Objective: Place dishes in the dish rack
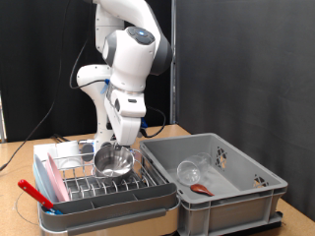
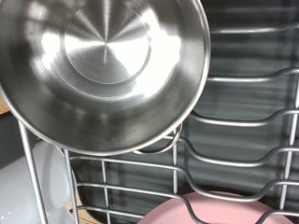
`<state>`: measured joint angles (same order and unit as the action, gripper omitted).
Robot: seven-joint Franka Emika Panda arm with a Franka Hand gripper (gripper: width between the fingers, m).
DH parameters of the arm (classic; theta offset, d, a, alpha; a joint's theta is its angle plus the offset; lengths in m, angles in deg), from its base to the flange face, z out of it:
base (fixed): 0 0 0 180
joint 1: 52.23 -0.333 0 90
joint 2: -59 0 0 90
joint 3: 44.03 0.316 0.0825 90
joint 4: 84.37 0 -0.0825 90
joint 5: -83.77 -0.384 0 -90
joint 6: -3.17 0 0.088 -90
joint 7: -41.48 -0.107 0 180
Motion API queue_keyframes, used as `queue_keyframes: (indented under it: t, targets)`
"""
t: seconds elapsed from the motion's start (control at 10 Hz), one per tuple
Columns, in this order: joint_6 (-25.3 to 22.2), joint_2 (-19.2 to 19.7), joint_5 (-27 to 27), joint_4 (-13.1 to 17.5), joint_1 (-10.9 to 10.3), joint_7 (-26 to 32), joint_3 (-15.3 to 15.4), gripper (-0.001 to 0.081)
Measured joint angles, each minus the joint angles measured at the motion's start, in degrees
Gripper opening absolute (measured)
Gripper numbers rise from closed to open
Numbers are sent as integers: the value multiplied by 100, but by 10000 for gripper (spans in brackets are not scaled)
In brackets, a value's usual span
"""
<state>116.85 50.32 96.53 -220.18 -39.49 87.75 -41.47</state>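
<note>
In the exterior view my gripper [image 1: 117, 147] is shut on the rim of the shiny steel bowl [image 1: 112, 160], which hangs tilted just above the wire prongs of the dish rack [image 1: 108, 206] at the lower left. In the wrist view the bowl [image 2: 103, 65] fills most of the picture, with the rack's wire grid [image 2: 243, 121] right behind it; my fingers do not show there. The clear glass [image 1: 192, 169] lies on its side in the grey crate [image 1: 246, 202], beside the reddish-brown spoon [image 1: 202, 187].
Pink and blue flat pieces [image 1: 46, 185] stand along the rack's left side, and a red-handled tool [image 1: 32, 191] sticks out there. A pink round edge [image 2: 220, 210] shows in the rack under the bowl. Black curtains hang behind the table.
</note>
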Motion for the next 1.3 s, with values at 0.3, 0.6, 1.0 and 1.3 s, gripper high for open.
queue_keyframes:
  t: [0.3,0.6,1.0,1.3]
  targets:
    - [-428,48,14,-22,-27,845,10,803]
    - [-1047,-359,-13,-434,-133,1947,56,803]
    - [-230,-1443,-11,-1464,-162,1720,121,803]
    - [296,-1959,-682,-1977,-149,1067,33,803]
